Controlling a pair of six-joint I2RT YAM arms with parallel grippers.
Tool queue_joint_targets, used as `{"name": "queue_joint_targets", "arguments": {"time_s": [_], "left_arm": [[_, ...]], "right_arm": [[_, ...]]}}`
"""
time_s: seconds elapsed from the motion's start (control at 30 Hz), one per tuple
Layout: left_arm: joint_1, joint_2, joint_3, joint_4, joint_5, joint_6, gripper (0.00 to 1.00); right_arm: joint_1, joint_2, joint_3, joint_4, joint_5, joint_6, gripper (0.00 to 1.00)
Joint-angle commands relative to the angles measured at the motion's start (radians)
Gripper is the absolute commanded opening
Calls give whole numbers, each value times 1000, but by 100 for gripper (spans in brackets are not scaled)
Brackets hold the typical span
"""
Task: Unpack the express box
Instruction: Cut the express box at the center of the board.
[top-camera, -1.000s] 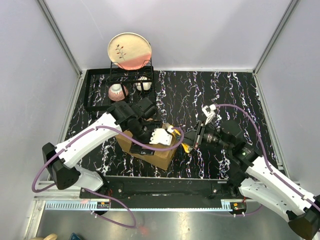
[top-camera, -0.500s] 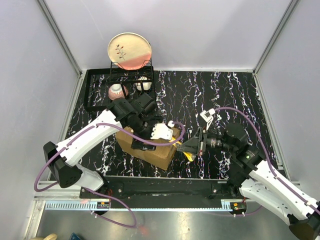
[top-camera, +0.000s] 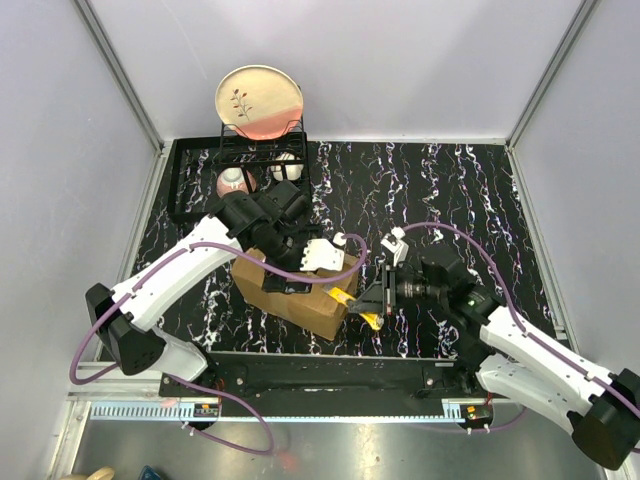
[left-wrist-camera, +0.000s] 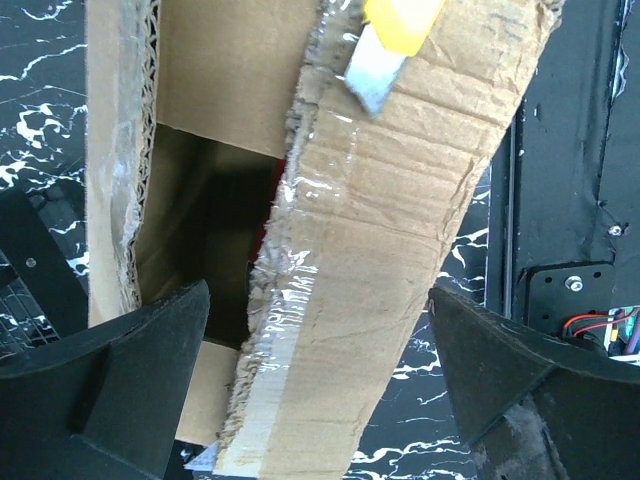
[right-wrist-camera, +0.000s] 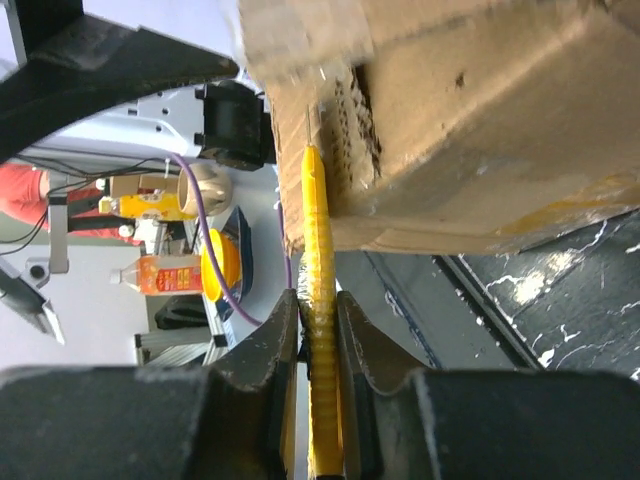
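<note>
The express box is a brown cardboard carton lying near the table's front, left of centre. In the left wrist view its taped top flap stands up a little beside a dark gap into the box. My left gripper hangs open over the box, one finger on each side of that flap. My right gripper is shut on a yellow utility knife. The knife's blade rests on the flap at the box's right end.
A black dish rack at the back left holds an upright plate and two small bowls. A black rail runs along the table's front edge, just below the box. The cell's grey walls close in the table.
My right gripper has moved down and towards the front with the knife, bringing the blade onto the box's right end. The left gripper has shifted slightly over the box, still open.
</note>
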Motion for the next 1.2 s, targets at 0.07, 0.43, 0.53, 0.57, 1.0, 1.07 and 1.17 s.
{"name": "queue_joint_targets", "arguments": {"time_s": [0.07, 0.43, 0.53, 0.57, 1.0, 1.07, 1.17], "left_arm": [[1, -14, -23, 16, 39, 14, 99], [-16, -24, -46, 10, 61, 26, 99], [-33, -24, -57, 16, 62, 20, 99], [-41, -24, -62, 22, 62, 20, 99], [-62, 3, -68, 26, 39, 74, 99], [-62, 28, -57, -10, 53, 87, 99], [-62, 72, -34, -85, 95, 133, 99]], "right_arm": [[0, 66, 84, 56, 148, -46, 0], [-2, 42, 34, 283, 352, 8, 0], [0, 25, 9, 384, 360, 25, 0], [-2, 23, 5, 412, 361, 27, 0], [0, 68, 15, 408, 355, 28, 0], [-2, 69, 15, 403, 354, 33, 0], [0, 59, 8, 395, 357, 42, 0]]}}
